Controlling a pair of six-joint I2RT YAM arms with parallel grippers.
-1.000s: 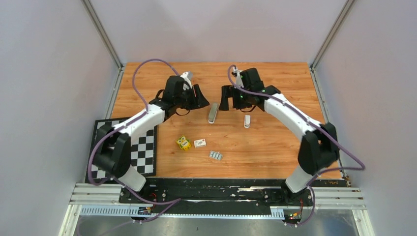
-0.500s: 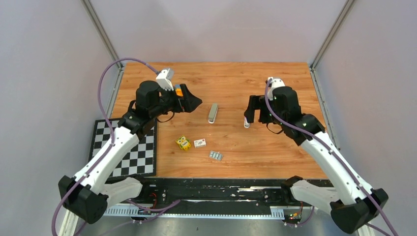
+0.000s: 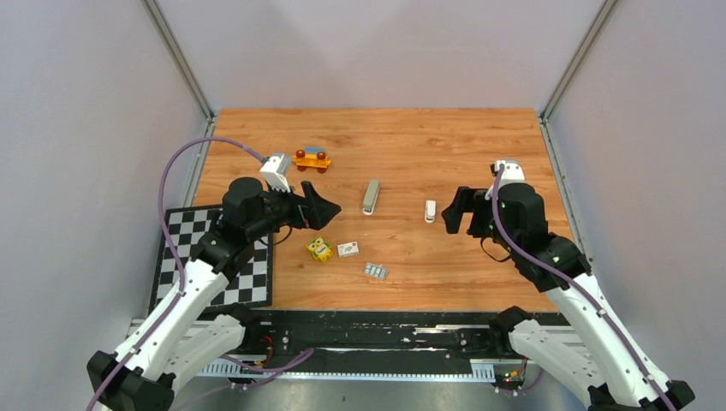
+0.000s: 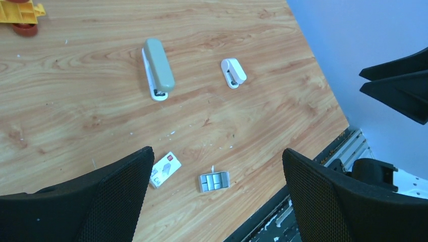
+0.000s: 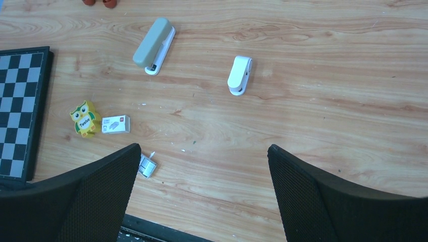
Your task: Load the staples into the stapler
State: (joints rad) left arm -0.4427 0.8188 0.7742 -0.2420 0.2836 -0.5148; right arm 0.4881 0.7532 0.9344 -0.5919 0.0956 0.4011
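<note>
Nearer the arms than the long grey-green plastic stapler [image 3: 371, 196], the staples [image 3: 375, 271], a small block of silver-grey ridged metal strips, lay flat on the wooden desk [image 3: 479, 154], well apart from that stapler. A small white cardboard box with red print [image 3: 348, 249] and a yellow owl-printed toy cube [image 3: 319, 249] sat near-left of the stapler. A short white plastic stapler [image 3: 431, 211] lay to its right. Left of it hung the left tool [image 3: 323, 208], and right of it the right tool [image 3: 455, 214], both released and holding nothing.
</note>
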